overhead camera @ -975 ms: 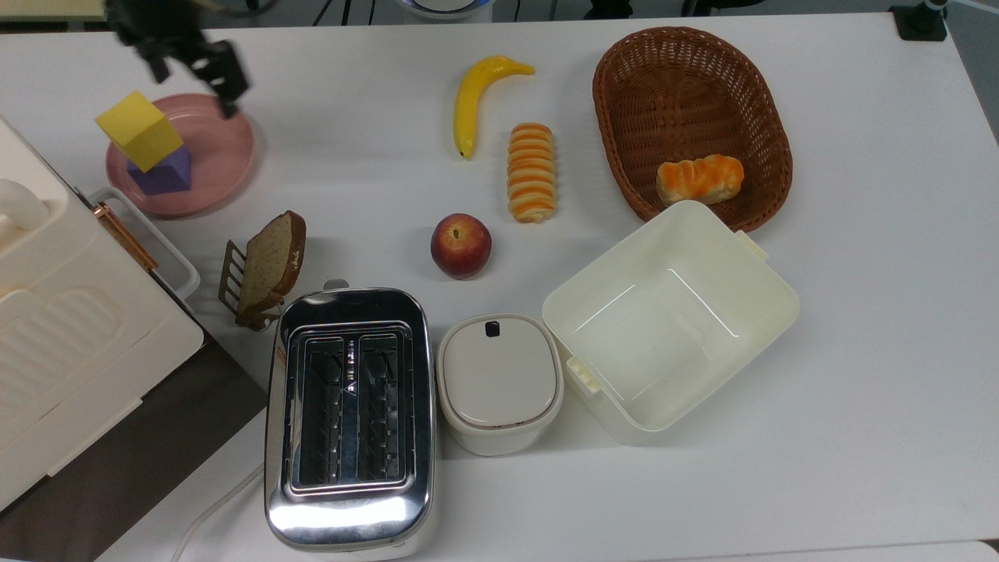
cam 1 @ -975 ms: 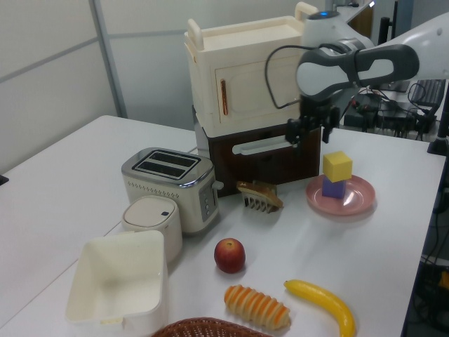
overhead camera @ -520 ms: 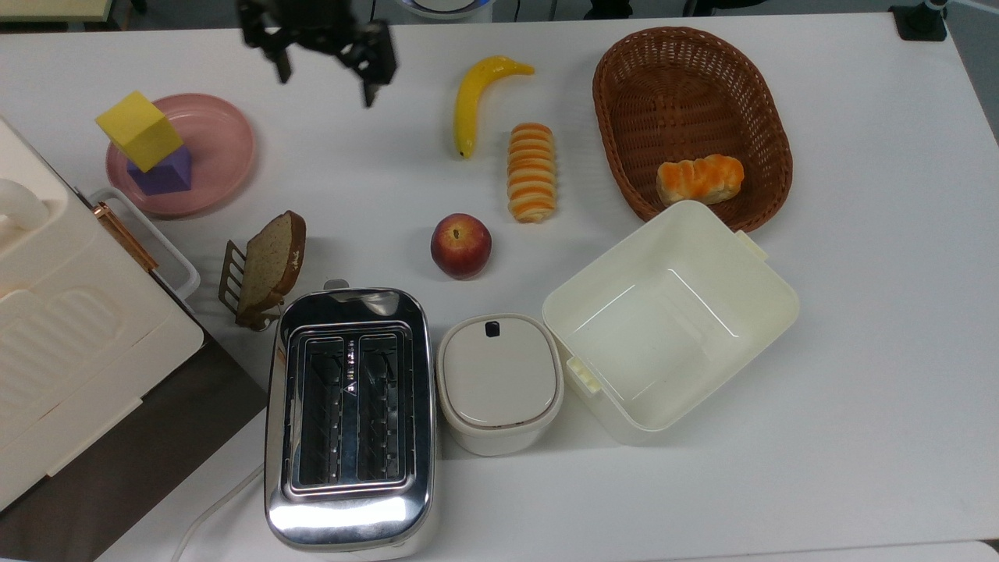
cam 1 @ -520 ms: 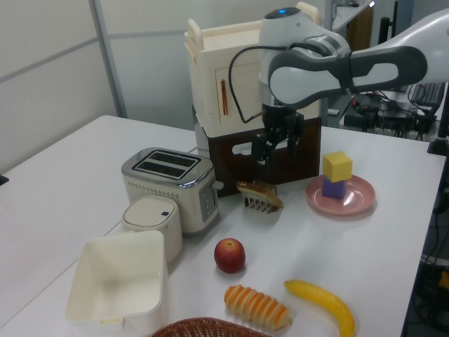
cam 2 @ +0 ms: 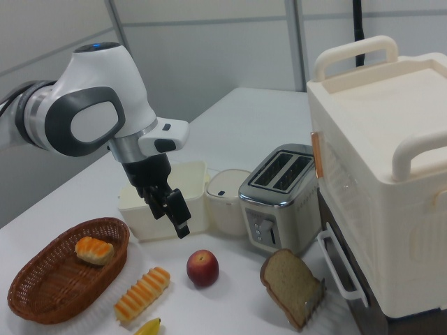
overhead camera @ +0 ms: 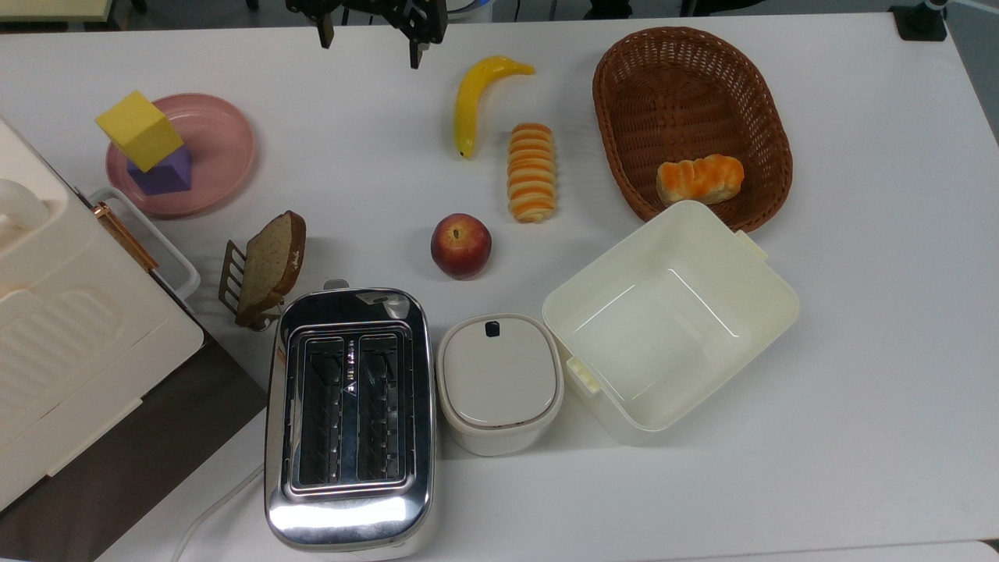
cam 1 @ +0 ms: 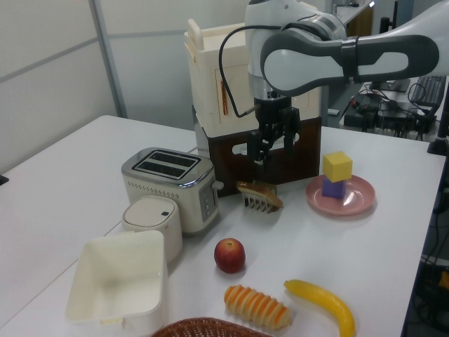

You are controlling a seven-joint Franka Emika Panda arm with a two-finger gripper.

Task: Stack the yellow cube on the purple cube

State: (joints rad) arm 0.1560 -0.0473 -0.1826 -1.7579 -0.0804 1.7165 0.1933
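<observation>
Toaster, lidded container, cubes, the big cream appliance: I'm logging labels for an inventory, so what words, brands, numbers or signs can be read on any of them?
No readable text.
Toaster: small marks between the slots and controls on its end, too small to read.
Lidded container: a dark tab, no lettering.
Yellow cube and purple cube: plain faces.
Cream appliance: nothing printed that can be seen.

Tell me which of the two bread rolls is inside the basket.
The shorter, knotted orange roll lies inside the brown wicker basket. The longer striped roll lies on the white table, between the banana and the basket.
</observation>
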